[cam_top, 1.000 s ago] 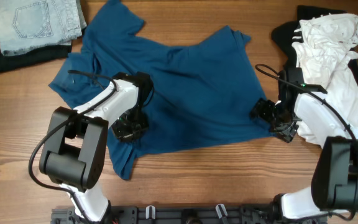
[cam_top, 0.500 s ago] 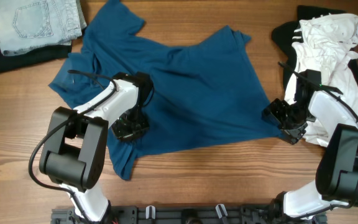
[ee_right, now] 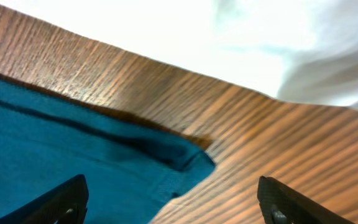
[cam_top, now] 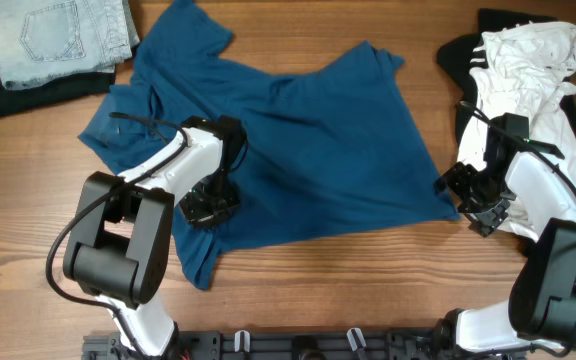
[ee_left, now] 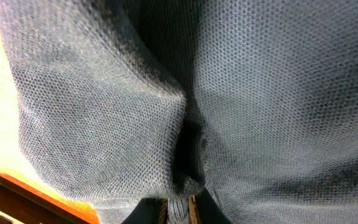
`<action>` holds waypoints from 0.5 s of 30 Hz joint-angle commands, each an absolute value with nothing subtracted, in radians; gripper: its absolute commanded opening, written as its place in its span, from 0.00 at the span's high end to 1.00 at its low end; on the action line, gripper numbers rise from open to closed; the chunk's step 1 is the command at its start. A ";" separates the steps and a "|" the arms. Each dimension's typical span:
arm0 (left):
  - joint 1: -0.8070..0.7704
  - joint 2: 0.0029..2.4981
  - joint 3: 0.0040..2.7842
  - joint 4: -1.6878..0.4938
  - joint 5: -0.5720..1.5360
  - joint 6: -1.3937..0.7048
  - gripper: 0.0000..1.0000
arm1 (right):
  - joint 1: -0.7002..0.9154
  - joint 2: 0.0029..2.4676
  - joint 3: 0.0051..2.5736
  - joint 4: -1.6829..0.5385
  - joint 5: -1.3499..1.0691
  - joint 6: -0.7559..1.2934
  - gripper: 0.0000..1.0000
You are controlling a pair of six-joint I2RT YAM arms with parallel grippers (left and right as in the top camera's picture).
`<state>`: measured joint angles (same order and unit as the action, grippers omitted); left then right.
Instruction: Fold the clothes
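Observation:
A blue polo shirt (cam_top: 298,140) lies spread and rumpled across the middle of the table. My left gripper (cam_top: 208,205) is shut on a fold of the shirt near its lower left part; the left wrist view shows the blue knit fabric (ee_left: 241,93) pinched between the fingers (ee_left: 179,214). My right gripper (cam_top: 475,205) is open and empty just right of the shirt's lower right corner (cam_top: 446,205). In the right wrist view that corner (ee_right: 185,165) lies on the wood between the spread fingertips (ee_right: 173,199).
A pile of white and black clothes (cam_top: 528,80) lies at the right, close to my right arm; its white cloth shows in the right wrist view (ee_right: 229,31). Folded light jeans on a black garment (cam_top: 48,45) sit at the back left.
My right gripper moved to the right past the shirt's lower right corner and now sits open just beyond it. The left gripper has not moved.

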<state>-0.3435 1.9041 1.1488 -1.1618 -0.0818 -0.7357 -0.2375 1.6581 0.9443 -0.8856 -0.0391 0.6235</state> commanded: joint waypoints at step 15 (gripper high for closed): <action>-0.333 1.913 1.143 -1.160 -0.103 -0.733 0.89 | -0.241 1.647 0.818 -0.694 -0.101 0.606 0.36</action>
